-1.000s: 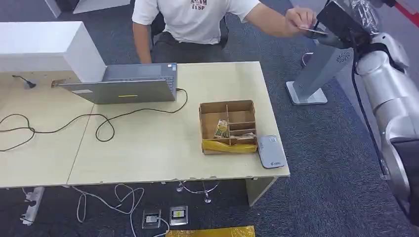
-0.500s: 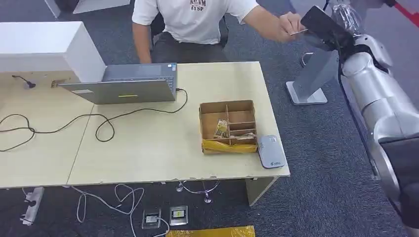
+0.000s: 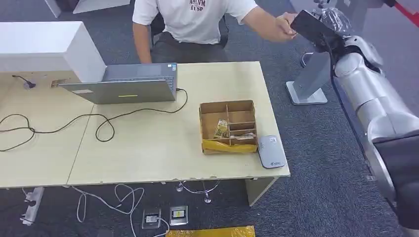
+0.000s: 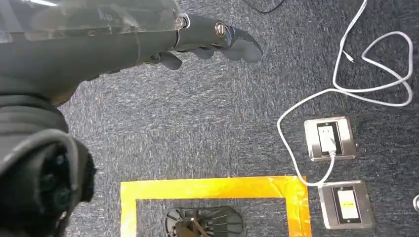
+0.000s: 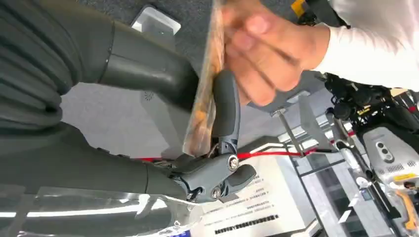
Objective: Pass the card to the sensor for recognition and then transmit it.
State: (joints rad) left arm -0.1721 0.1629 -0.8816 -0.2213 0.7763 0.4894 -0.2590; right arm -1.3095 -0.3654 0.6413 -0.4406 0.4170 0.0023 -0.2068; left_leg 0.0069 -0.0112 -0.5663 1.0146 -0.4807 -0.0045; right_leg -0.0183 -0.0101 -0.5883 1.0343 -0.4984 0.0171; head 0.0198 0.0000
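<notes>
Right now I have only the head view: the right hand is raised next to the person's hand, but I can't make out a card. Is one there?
Observer: Yes. In the right wrist view the card is pinched between the thumb and a finger of the right hand.
Operator: Has the person taken hold of it?
Observer: The person's hand is on the card's far end; it is blurred, but both appear to hold it.
Operator: And the left hand?
Observer: The left hand hangs over grey carpet holding nothing, near the yellow tape on the floor.
</notes>
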